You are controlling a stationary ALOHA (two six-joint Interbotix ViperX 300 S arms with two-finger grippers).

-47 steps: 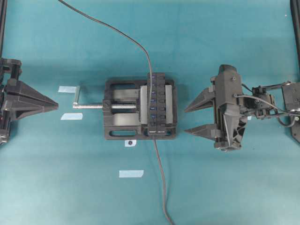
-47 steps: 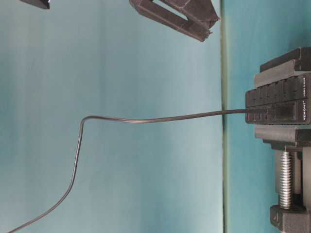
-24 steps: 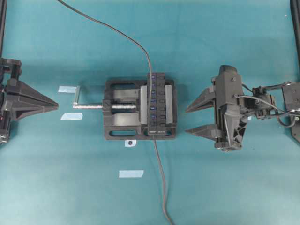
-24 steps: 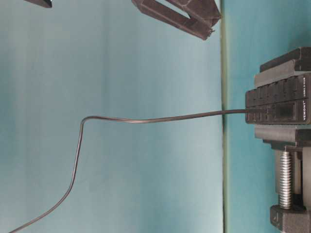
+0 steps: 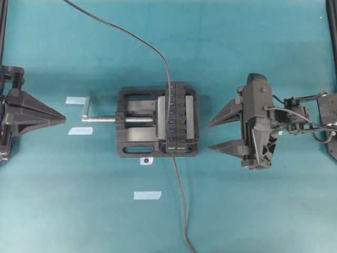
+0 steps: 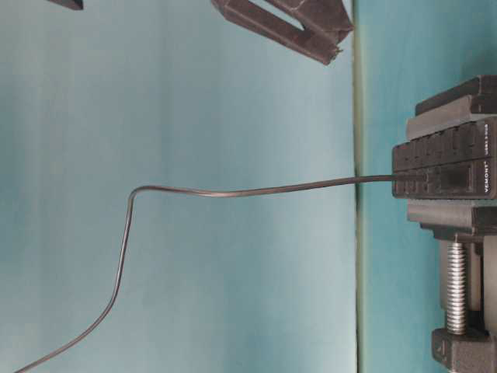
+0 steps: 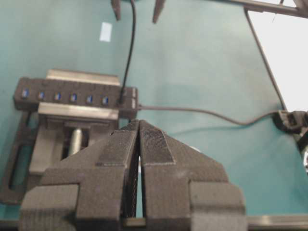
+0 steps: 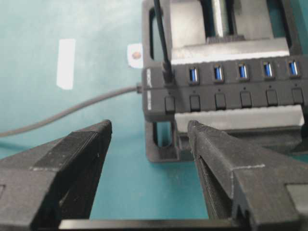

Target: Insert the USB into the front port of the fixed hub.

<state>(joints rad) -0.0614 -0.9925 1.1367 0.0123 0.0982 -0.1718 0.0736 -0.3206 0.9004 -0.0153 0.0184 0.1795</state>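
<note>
At bench centre, fixed hub (image 5: pixel 176 117) clamped in vise (image 5: pixel 138 122), long axis running away from camera; USB (image 8: pixel 168 74) plug already seated in end port nearest viewer (cable trailing off). Right gripper (image 5: pixel 220 134) nearer, wide, empty; left gripper (image 5: pixel 58 117) closed, well apart

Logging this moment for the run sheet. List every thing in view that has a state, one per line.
USB: plugged into the end port of the hub, cable rising from it.
fixed hub: clamped in the vise, the other blue ports free.
vise: closed on the hub.
left end effector: shut, holding nothing.
right end effector: open, holding nothing, apart from the hub.
</note>
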